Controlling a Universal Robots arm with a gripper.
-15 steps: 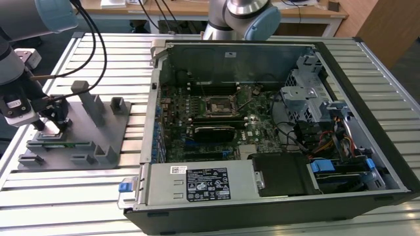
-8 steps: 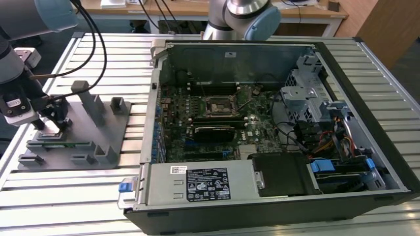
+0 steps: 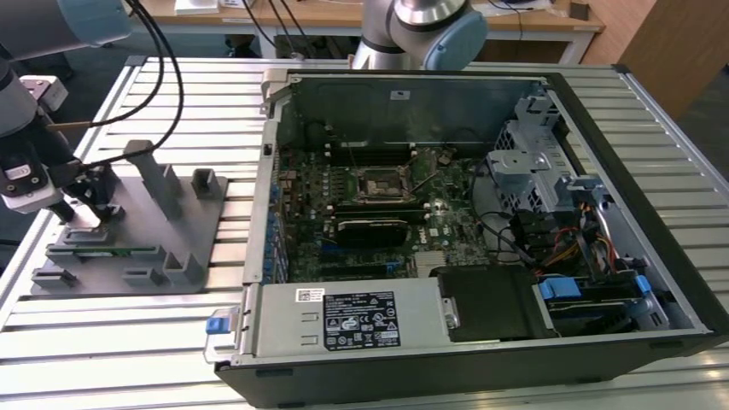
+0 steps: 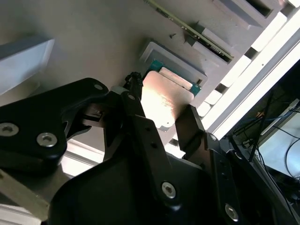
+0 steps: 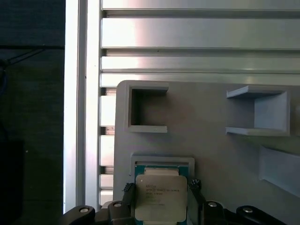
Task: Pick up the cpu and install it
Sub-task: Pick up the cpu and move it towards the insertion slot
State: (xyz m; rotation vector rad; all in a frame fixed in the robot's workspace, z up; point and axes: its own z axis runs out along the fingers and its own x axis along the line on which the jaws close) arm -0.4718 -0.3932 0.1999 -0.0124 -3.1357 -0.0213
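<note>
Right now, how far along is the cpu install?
Done: the hand is at the grey fixture, on the exterior view's left. In hand: its fingers sit against two opposite sides of the cpu, apparently closed on it. The cpu is over its pocket; whether it has lifted is unclear. Left: the install itself, since the cpu is far from the socket in the open computer case.

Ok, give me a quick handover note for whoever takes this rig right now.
Gripper: down at the cpu; whether it grips cannot be told.
Cpu: at its pocket on the grey fixture, which sits at the exterior view's left of the open computer case.
Done: gripper is at the cpu.
Left: cpu not yet in the motherboard socket.
</note>
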